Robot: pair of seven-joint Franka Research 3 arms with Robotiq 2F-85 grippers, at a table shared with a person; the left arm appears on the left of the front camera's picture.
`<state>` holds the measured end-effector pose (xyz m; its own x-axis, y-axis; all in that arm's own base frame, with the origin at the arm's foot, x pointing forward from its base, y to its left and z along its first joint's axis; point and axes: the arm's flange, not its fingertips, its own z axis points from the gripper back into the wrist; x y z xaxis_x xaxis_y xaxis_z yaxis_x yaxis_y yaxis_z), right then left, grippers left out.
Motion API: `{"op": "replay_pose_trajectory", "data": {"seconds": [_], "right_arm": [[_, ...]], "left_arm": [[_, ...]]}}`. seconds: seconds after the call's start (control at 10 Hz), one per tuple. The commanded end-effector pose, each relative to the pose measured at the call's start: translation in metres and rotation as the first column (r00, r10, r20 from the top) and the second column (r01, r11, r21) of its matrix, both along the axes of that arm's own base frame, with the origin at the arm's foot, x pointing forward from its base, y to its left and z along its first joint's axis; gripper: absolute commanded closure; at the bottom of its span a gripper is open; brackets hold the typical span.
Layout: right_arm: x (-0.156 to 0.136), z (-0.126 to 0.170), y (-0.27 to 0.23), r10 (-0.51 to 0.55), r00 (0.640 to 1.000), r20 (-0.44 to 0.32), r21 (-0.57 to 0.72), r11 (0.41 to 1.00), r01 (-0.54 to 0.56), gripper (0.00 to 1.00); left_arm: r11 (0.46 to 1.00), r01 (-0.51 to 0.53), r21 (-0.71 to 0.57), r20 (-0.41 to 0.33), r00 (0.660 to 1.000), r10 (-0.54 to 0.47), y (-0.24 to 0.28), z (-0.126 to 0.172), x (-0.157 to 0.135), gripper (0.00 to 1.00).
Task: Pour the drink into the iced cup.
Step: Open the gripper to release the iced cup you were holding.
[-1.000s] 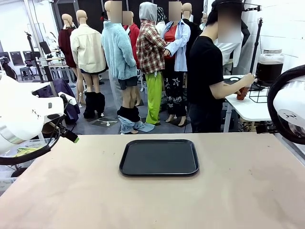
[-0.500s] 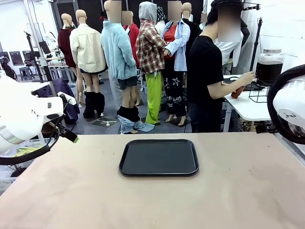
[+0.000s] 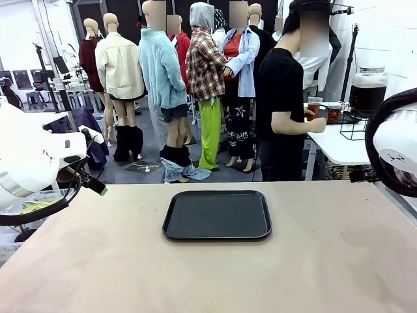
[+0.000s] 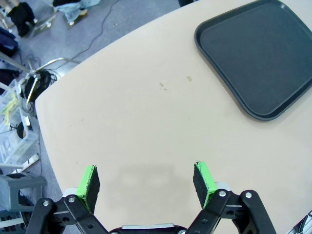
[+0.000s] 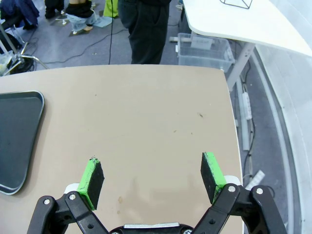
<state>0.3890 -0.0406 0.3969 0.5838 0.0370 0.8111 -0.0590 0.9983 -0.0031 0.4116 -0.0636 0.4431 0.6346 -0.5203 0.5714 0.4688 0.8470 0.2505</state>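
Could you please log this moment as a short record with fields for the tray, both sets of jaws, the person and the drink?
tray: black tray, bare, mid-table on the tan table
left gripper: jaws wide open, holding nothing, over bare tabletop beside the tray
right gripper: jaws wide open, holding nothing, over bare tabletop
person: standing beyond the far edge, at the white side table
cup: in the person's hand, dark reddish drink inside
dispenser jar: dark liquid, on the side table

A black tray lies on the table.
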Motion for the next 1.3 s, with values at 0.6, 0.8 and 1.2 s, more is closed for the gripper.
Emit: {"op": "replay_pose_trajectory", "data": {"seconds": [0.6, 0.8, 1.2], "right_arm": [[0.0002, 0.0019, 0.0006, -0.005, 1.0, -0.001, -0.005, 1.0, 0.005, 0.0], [0.0002, 0.0019, 0.0006, -0.005, 1.0, -0.001, -0.005, 1.0, 0.005, 0.0], [0.0002, 0.0019, 0.0006, -0.005, 1.0, -0.001, -0.005, 1.0, 0.005, 0.0]], "left_arm": [[1.0, -0.004, 0.012, -0.013, 1.0, 0.004, 0.0007, 0.0033, -0.0001, 0.0], [1.0, -0.004, 0.012, -0.013, 1.0, 0.004, 0.0007, 0.0033, -0.0001, 0.0], [1.0, -0.004, 0.012, -0.013, 1.0, 0.004, 0.0007, 0.0033, -0.0001, 0.0]]}}
